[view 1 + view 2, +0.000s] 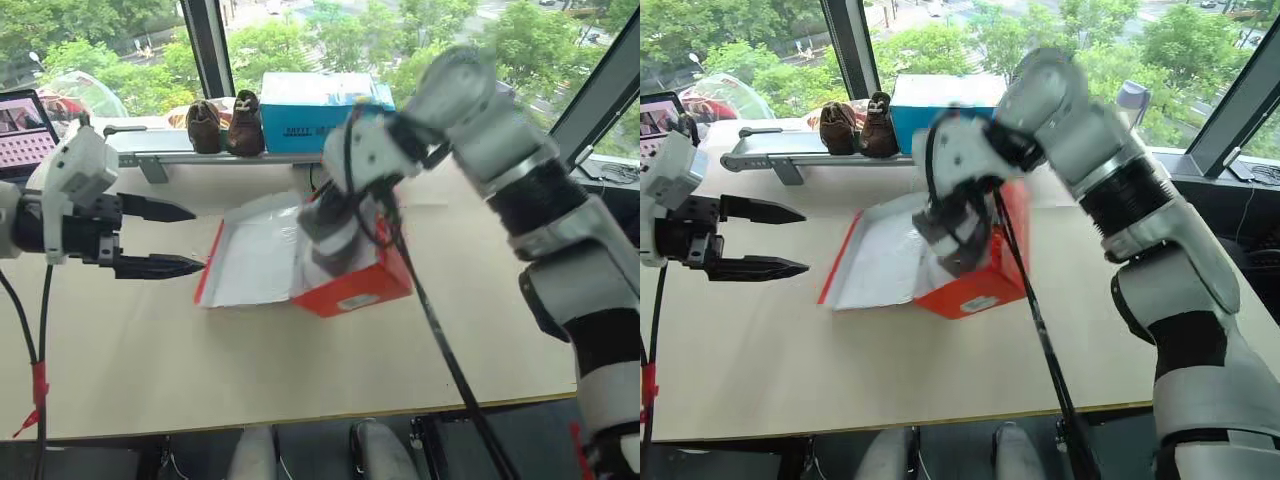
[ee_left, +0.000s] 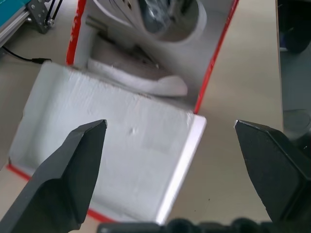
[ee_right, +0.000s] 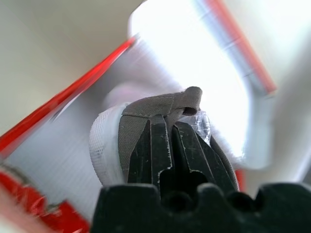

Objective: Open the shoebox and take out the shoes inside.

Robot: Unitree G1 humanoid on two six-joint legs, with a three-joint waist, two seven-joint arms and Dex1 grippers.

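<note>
One red shoebox [image 1: 350, 290], lid open flat on the table [image 1: 150, 370]. Two grey shoes: one [image 3: 146, 121] pinched at its heel in the right gripper [image 3: 167, 128], one [image 2: 141, 80] lying in the box. Two small brown shoes [image 1: 225, 125] side by side on the grey metal rack. One blue box [image 1: 315, 110] just beside them. One laptop [image 1: 25, 130] at the far left edge. Two grippers: right, plus left gripper [image 1: 165, 238], fingers spread wide.
</note>
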